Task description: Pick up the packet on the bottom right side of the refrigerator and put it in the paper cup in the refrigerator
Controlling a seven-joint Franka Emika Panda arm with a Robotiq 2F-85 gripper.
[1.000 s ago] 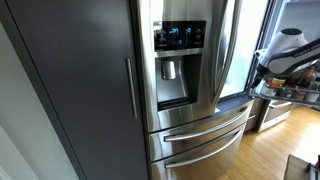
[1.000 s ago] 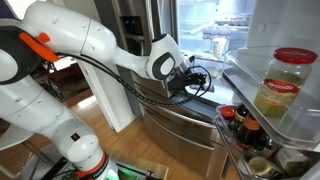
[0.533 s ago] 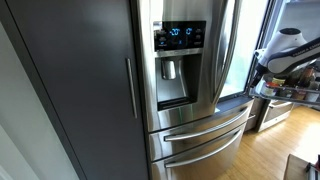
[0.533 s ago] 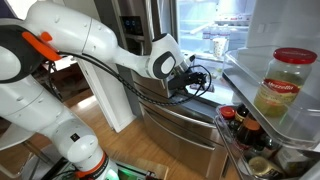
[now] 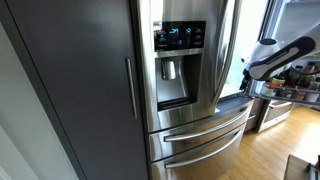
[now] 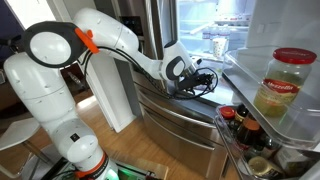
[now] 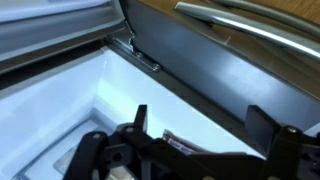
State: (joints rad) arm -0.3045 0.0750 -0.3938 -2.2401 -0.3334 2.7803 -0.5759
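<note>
In an exterior view the refrigerator [image 5: 195,110] stood beside a dark-grey cabinet [image 5: 70,80] with a slim bar handle [image 5: 130,88]. Its blue-lit display [image 5: 180,36] sat above the recessed water dispenser [image 5: 172,85], with long curved handles [image 5: 228,45] and two lower drawers [image 5: 205,130] beneath. The white arm [image 5: 275,55] reached in from the far side of the steel front.

In the other exterior view the arm [image 6: 110,35] stretched across to the open fresh-food compartment, and the claw [image 6: 207,80] was at the front edge of the lowest level, just above the drawers. The paper cup [image 6: 220,45] stood upright on a lit shelf higher up and further back, well apart from the claw. On the open door, a red-lidded jar [image 6: 283,85] sat in a bin, with small bottles [image 6: 238,120] in the bin below it.

In the wrist view the claw [image 7: 198,120] pointed down over the white compartment floor [image 7: 80,100], its fingers [image 7: 140,118] spread apart with nothing clamped between them. A small dark, reddish item lay on the floor low in the gap between them. It was probably the packet [image 7: 182,146], though the picture was too blurred to be sure. Whether the fingers touched it could not be told.
</note>
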